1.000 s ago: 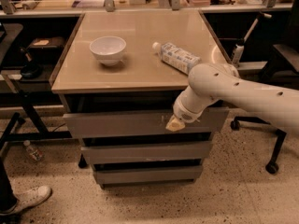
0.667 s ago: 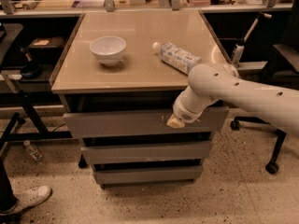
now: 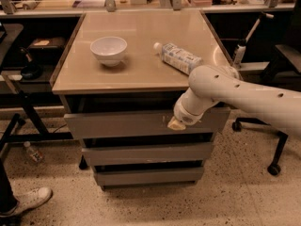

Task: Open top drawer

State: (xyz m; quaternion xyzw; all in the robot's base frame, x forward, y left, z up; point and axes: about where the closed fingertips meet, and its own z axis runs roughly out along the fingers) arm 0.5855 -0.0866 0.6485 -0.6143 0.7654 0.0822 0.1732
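The top drawer (image 3: 122, 124) is a wide grey front just under the tan tabletop, slightly proud of the two smaller drawer fronts below it, with a dark gap above it. My gripper (image 3: 176, 123) hangs from the white arm that comes in from the right. Its pale tip rests against the drawer front right of centre, near the upper edge. The arm's wrist leaves the fingers in view.
A white bowl (image 3: 108, 50) and a lying plastic bottle (image 3: 178, 58) sit on the tabletop (image 3: 136, 69). The middle drawer (image 3: 141, 153) and bottom drawer (image 3: 146, 176) are below. An office chair (image 3: 277, 140) is at right, a person's shoe (image 3: 26, 201) at lower left.
The top drawer front has not moved and the gripper has closed; the arm otherwise holds its pose.
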